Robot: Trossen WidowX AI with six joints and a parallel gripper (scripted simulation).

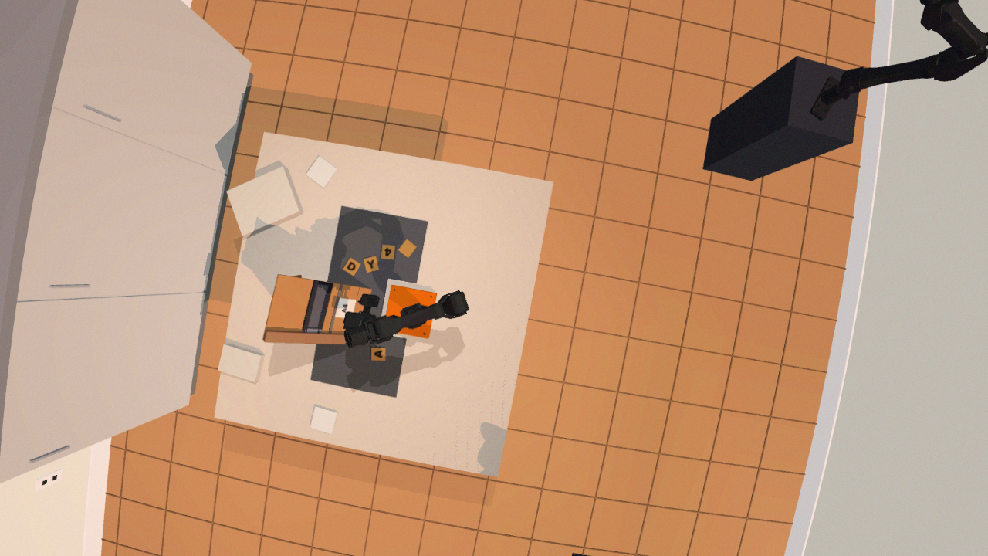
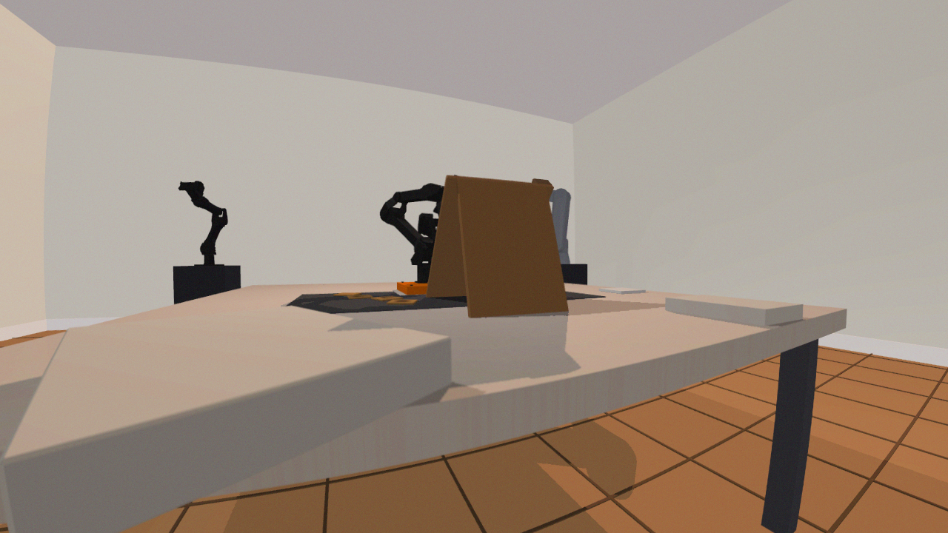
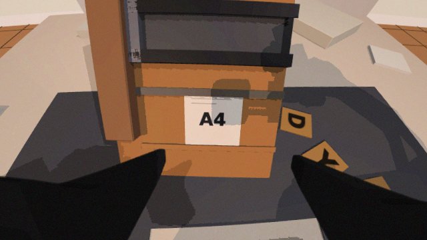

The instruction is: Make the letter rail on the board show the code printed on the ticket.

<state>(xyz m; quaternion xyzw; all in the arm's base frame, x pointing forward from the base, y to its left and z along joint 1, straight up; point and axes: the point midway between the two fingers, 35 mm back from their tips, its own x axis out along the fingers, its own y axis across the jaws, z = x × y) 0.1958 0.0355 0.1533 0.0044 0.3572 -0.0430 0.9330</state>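
My gripper (image 3: 227, 158) is open and empty, in front of and above the board's lower lip. The sloped wooden board (image 3: 160, 120) (image 1: 289, 304) (image 2: 510, 245) bears a white ticket (image 3: 213, 131) reading A4. Above the ticket is the black letter rail (image 3: 217, 57), with no tile showing in it. Its left end is beside a wooden post (image 3: 111, 83); its right end faces the tiles. The D tile (image 1: 351, 266) (image 3: 296, 122), Y tile (image 1: 371, 264) (image 3: 320, 156), 4 tile (image 1: 388, 251) and a tile with no letter showing (image 1: 407, 248) lie on one side. The A tile (image 1: 377, 354) lies on the other.
A dark mat (image 1: 359, 232) (image 3: 350, 103) lies under the tiles on the counter (image 1: 483, 276). The arm's orange base (image 1: 421, 330) stands beside the mat. Pale blocks (image 1: 265, 200) (image 1: 241, 362) and thin pale plates (image 1: 321, 171) (image 1: 323, 418) lie around the counter's edges.
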